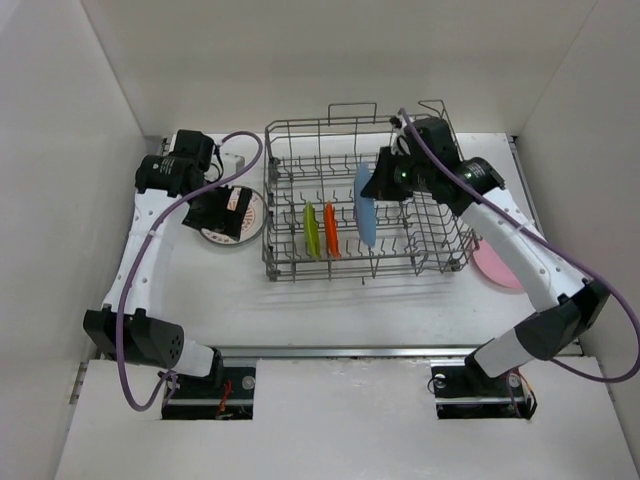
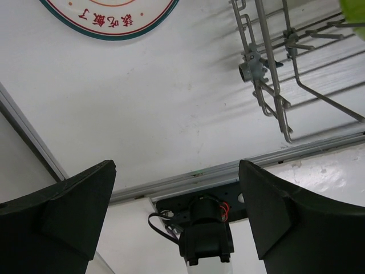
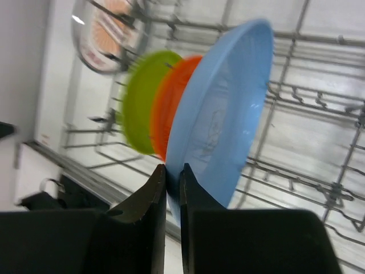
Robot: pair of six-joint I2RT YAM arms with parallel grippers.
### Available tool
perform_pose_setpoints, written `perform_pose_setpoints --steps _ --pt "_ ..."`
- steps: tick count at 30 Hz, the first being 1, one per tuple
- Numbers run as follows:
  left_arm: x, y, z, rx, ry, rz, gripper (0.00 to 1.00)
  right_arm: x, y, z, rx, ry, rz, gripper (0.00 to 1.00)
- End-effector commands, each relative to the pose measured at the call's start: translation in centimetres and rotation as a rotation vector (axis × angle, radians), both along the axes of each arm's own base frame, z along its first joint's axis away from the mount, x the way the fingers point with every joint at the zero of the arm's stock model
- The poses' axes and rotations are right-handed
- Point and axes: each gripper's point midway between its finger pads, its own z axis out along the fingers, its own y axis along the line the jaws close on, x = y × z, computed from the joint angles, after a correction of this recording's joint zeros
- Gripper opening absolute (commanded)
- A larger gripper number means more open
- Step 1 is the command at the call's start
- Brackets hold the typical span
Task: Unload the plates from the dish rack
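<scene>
The grey wire dish rack (image 1: 440,245) stands mid-table. In it stand a lime green plate (image 1: 311,229) and an orange plate (image 1: 331,229). My right gripper (image 1: 372,186) is shut on the rim of the light blue plate (image 3: 219,123) over the rack; the green plate (image 3: 140,103) and orange plate (image 3: 168,108) show behind it. A white patterned plate (image 1: 248,215) lies left of the rack, partly under my left gripper (image 1: 222,215), which is open and empty above the table. Its rim shows in the left wrist view (image 2: 108,20). A pink plate (image 1: 492,265) lies right of the rack.
White walls close in the table on three sides. A metal rail (image 1: 330,351) runs along the near edge before the arm bases. The rack's corner (image 2: 268,80) is close to my left gripper.
</scene>
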Motion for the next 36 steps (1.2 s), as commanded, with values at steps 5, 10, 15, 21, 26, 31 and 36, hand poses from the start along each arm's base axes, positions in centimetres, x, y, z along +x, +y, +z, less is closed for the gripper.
perform_pose_setpoints --steps 5,10,15,21,26,31,36 --pt "0.6 -0.4 1.6 -0.013 -0.010 -0.030 0.87 2.4 -2.4 15.6 0.180 -0.461 -0.158 0.00" --pt "2.8 -1.8 1.2 -0.062 0.044 -0.062 0.87 2.9 -3.2 14.2 0.174 -0.432 -0.193 0.00" --pt "4.7 -3.4 0.1 -0.088 0.104 -0.082 0.87 3.7 -9.3 15.8 0.103 -0.477 -0.427 0.00" --pt "6.6 -5.7 -3.2 -0.022 0.188 -0.135 0.86 2.6 -19.1 17.8 -0.078 -0.515 -0.759 0.00" --pt "8.4 -7.3 -5.5 0.081 0.171 -0.193 0.86 3.1 -26.9 12.9 -0.330 -0.346 -0.904 0.00" --pt "11.2 -6.7 -7.8 0.166 0.183 -0.145 0.79 4.3 -31.8 4.5 -0.334 -0.121 -1.004 0.00" --pt "13.2 -6.9 -8.2 0.192 0.188 -0.141 0.44 4.8 -35.6 -5.1 -0.219 0.093 -1.047 0.00"
